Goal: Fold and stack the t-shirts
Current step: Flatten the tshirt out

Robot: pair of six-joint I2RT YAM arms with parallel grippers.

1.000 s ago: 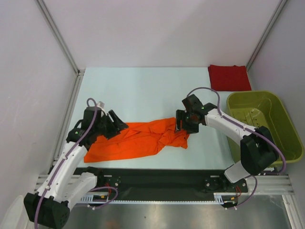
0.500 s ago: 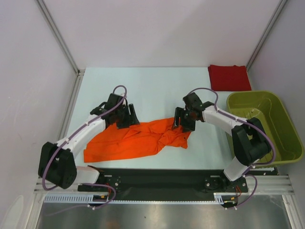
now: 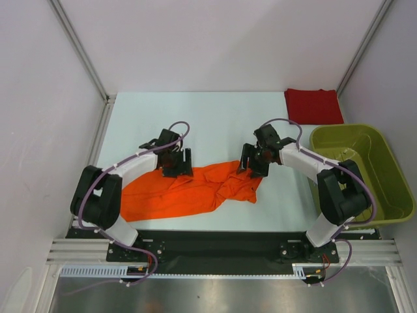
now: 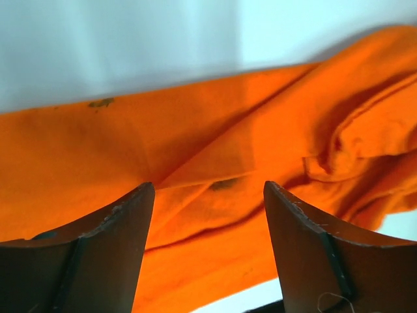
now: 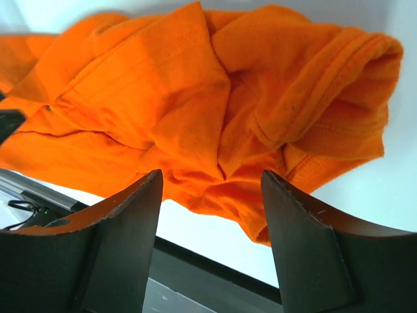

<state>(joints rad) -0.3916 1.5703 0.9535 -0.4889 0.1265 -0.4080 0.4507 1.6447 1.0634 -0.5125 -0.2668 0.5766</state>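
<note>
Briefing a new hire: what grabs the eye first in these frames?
The crumpled orange t-shirt, spread across the near middle of the table, stands out most. The left gripper and right gripper are both open, one over each end of its far edge. A dark red t-shirt lies folded in the far right corner, just behind an olive-green basket.

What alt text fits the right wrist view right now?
A crumpled orange t-shirt fills most of the view, lying on the pale table, thickly bunched at right. The right gripper frames its lower edge with open jaws, holding nothing.
</note>
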